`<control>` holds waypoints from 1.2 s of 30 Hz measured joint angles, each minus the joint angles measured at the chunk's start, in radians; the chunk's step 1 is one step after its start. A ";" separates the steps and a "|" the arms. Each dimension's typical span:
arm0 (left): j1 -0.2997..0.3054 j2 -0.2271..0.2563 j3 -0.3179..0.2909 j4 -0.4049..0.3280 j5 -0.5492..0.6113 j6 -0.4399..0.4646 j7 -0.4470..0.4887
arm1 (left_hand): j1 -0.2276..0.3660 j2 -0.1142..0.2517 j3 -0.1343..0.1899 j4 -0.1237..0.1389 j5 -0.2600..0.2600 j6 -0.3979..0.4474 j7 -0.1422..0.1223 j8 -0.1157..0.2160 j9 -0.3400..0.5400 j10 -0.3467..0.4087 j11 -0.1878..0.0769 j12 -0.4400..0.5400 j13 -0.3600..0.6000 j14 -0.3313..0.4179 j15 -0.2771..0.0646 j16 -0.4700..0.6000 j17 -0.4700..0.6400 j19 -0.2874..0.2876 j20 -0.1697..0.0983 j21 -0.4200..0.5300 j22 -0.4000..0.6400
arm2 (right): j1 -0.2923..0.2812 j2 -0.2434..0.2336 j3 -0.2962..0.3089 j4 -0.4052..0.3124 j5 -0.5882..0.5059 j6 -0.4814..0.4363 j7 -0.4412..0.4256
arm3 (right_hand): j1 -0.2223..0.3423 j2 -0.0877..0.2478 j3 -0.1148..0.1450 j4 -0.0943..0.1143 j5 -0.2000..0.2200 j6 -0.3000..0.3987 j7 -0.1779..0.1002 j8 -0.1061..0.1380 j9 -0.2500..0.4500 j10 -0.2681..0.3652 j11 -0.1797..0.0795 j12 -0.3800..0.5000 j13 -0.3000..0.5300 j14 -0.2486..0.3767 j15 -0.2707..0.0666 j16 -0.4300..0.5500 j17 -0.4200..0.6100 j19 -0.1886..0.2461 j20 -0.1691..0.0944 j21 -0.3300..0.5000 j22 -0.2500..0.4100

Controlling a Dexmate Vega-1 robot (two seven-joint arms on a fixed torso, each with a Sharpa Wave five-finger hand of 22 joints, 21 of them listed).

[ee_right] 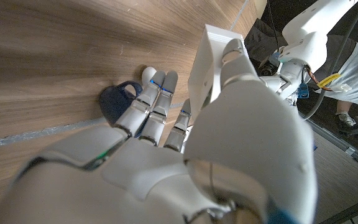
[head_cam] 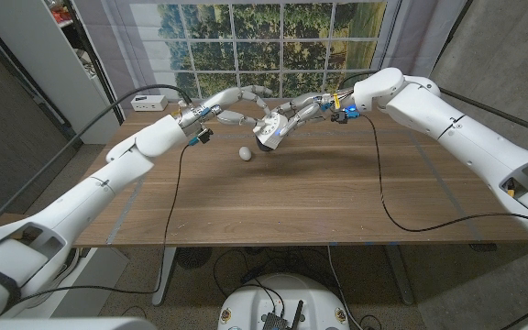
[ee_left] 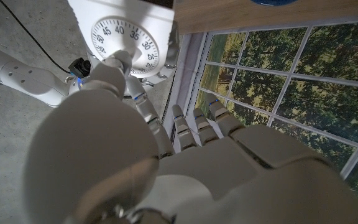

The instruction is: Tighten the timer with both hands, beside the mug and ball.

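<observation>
The white timer (head_cam: 270, 134) hangs tilted just above the far middle of the wooden table (head_cam: 291, 206). My right hand (head_cam: 305, 108) grips its white body (ee_right: 213, 62) from the right, thumb across the case. My left hand (head_cam: 241, 105) comes in from the left. Its thumb and a finger pinch the knob in the middle of the numbered dial (ee_left: 124, 34), while the other fingers stay spread. A small white ball (head_cam: 245, 153) lies on the table just in front of the timer. The dark blue mug (ee_right: 118, 102) stands by the ball (ee_right: 148, 73), beyond my right hand's fingers (ee_right: 157, 106).
A white box (head_cam: 149, 101) with a cable sits at the table's far left corner. A black cable (head_cam: 383, 197) from my right arm trails over the right half of the table. A person in a grey trousers (ee_right: 356, 62) stands off the table's left end.
</observation>
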 measured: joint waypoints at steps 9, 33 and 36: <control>0.000 0.025 -0.006 -0.035 0.013 0.028 -0.022 | 0.011 0.011 -0.002 0.002 0.007 0.018 0.002 0.000 0.000 0.000 0.000 0.000 0.000 0.000 0.000 0.000 0.000 0.000 0.000 0.000 0.000 | 0.009 0.004 -0.003 0.014 0.008 -0.001 0.009 | -0.003 -0.003 0.000 0.000 0.004 0.002 0.003 0.000 -0.001 0.000 0.001 0.000 0.000 0.004 0.004 -0.004 0.005 0.000 0.000 0.000 0.000; -0.035 0.018 0.005 -0.018 0.049 0.042 -0.026 | -0.014 -0.013 -0.064 0.036 0.025 -0.006 0.005 -0.034 -0.008 0.001 -0.001 0.000 0.000 0.000 0.000 0.000 0.000 0.006 0.005 0.004 0.000 | 0.005 0.000 0.012 0.023 0.025 0.010 0.005 | -0.009 -0.009 0.001 0.000 0.004 0.007 0.012 -0.008 0.003 0.013 0.021 0.000 0.000 0.008 0.001 -0.012 0.019 0.000 0.000 -0.005 0.000; -0.035 0.014 0.007 -0.019 0.049 0.042 -0.021 | -0.017 -0.011 -0.067 0.039 0.025 -0.005 0.004 -0.034 -0.009 0.001 -0.001 0.000 0.000 0.000 0.000 0.000 0.000 0.006 0.005 0.007 0.000 | 0.002 -0.001 0.014 0.021 0.027 0.013 0.003 | -0.008 -0.008 0.001 0.000 0.004 0.011 0.015 -0.010 0.004 0.017 0.024 0.000 0.000 0.008 0.001 -0.012 0.019 0.000 0.000 -0.005 0.000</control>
